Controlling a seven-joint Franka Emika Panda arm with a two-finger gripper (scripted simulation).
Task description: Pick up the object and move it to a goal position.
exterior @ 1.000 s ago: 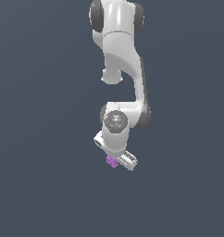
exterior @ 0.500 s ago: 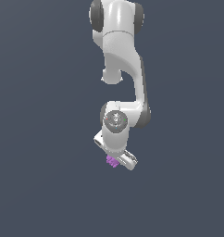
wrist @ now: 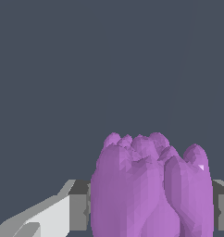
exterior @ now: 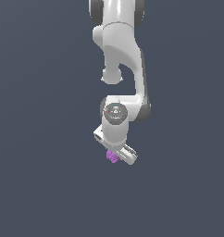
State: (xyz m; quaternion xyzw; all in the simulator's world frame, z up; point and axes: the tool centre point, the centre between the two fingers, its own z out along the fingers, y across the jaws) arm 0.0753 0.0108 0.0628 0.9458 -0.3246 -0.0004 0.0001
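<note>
The object [exterior: 112,157] is a small bright purple, lumpy, ridged piece. In the exterior view it sits at the tip of the white gripper [exterior: 115,156], mostly tucked under the hand. In the wrist view the object [wrist: 151,185] fills the space between the grey fingers [wrist: 79,210], which press on it from both sides. The gripper is shut on the object and holds it off the ground, under the white arm [exterior: 119,65].
Only a flat, plain dark grey-blue ground [exterior: 40,139] shows around the arm. No goal marker or other object shows in either view.
The gripper and the purple object have moved a little way up the exterior view together over the last second, with the hold unchanged.
</note>
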